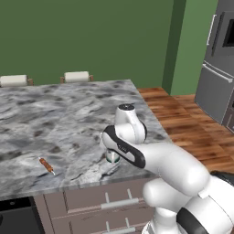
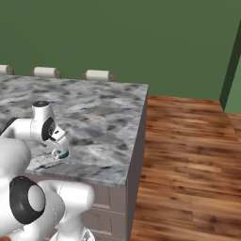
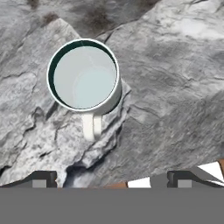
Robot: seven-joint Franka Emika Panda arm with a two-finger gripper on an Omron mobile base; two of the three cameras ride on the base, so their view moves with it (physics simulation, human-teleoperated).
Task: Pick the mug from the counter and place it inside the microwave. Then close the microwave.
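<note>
- Orange-brown stick (image 1: pixel 46 165): a thin item lying flat on the counter (image 1: pixel 64 119) close to its front edge, left of the arm and well apart from the mug in the left base view.
- Counter: a grey-and-white marbled slab over brownish-mauve drawers (image 1: pixel 109 201) with silver bar handles; its near right corner stands over a wooden floor (image 2: pixel 188 160).
- Chair backs (image 1: pixel 77 76): pale tops showing above the far edge of the counter, against a green wall.
- Mug (image 3: pixel 84 75): stands upright on the counter near the front edge, toward the front right corner. Seen from above in the hand view, its round mouth shows a dark green inner rim and a pale, empty interior; nothing lies in it. Its whitish handle (image 3: pixel 92 126) points toward the bottom of that view. In the left base view the mug (image 1: pixel 112 157) is mostly hidden behind the arm, only its lower part with the green band showing; in the right base view it (image 2: pixel 61 153) peeks out beneath the hand.
- Gripper (image 3: pixel 111 180): poised directly over the mug, its two dark finger tips (image 3: pixel 41 179) spread as wide as they go and clasping nothing; the mug sits apart from both tips, offset toward the left one in the hand view.
- Tall dark-grey appliance (image 1: pixel 219 64): stands at the far right of the left base view, beyond the wooden floor.
</note>
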